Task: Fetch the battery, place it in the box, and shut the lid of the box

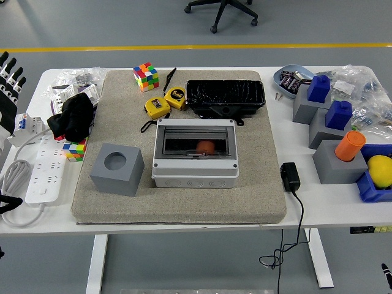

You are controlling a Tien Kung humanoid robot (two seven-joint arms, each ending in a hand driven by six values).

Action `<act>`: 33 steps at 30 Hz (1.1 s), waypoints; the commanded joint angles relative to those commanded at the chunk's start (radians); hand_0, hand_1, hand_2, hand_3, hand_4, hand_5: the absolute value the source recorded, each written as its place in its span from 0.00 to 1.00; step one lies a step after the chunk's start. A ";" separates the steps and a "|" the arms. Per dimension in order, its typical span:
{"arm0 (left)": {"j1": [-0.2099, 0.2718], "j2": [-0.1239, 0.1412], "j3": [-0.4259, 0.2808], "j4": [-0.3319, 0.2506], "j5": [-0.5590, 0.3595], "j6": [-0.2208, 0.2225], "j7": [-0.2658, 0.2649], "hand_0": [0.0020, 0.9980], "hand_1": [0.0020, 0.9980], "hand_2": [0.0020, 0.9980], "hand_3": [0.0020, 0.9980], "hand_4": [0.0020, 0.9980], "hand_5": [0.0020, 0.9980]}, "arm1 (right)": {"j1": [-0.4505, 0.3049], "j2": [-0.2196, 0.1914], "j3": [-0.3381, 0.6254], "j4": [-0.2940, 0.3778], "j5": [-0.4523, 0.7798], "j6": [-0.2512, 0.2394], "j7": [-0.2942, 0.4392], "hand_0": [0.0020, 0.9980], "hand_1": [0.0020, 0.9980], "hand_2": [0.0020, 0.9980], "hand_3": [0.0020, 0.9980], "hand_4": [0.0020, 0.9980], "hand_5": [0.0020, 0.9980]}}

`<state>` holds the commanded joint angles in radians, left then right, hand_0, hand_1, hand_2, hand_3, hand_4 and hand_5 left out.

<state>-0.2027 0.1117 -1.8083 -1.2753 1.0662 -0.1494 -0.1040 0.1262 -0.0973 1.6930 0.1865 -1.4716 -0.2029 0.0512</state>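
A grey box (195, 160) stands in the middle of the beige mat (257, 202), its smoky see-through lid (195, 142) lying flat over it. Through the lid I see an orange round object (206, 147) inside. My left hand (7, 104) is at the left edge, beside the power strip, far from the box. It is open with fingers spread and holds nothing. Only a small dark tip of my right arm (386, 269) shows at the lower right edge.
On the mat are a grey block with a hole (117, 168), two yellow tape measures (165, 102), a Rubik's cube (146, 76) and a black case (225, 96). A power strip (44, 171) and a black cloth (73, 117) lie left. Grey blocks with blue and orange pieces (343, 153) stand right, near a charger (289, 176).
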 joint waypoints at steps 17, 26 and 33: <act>0.001 0.000 -0.011 -0.013 -0.141 0.062 -0.069 0.25 0.27 0.31 0.55 1.00 0.58 | 0.002 -0.003 -0.014 0.000 0.005 0.000 -0.004 0.87 0.86 0.82 0.85 1.00 1.00; 0.006 0.000 -0.006 -0.035 -0.086 0.109 -0.063 0.33 0.36 0.27 0.24 1.00 0.67 | -0.001 -0.002 -0.013 0.001 0.003 0.003 -0.006 0.87 0.86 0.82 0.85 1.00 1.00; 0.006 0.004 -0.003 -0.077 0.110 0.146 -0.044 0.49 0.52 0.43 0.41 1.00 0.69 | 0.001 -0.002 -0.009 0.001 -0.001 0.005 -0.009 0.87 0.86 0.82 0.85 1.00 1.00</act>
<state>-0.1965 0.1157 -1.8117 -1.3528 1.1757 -0.0036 -0.1482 0.1274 -0.0998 1.6844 0.1876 -1.4723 -0.1980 0.0427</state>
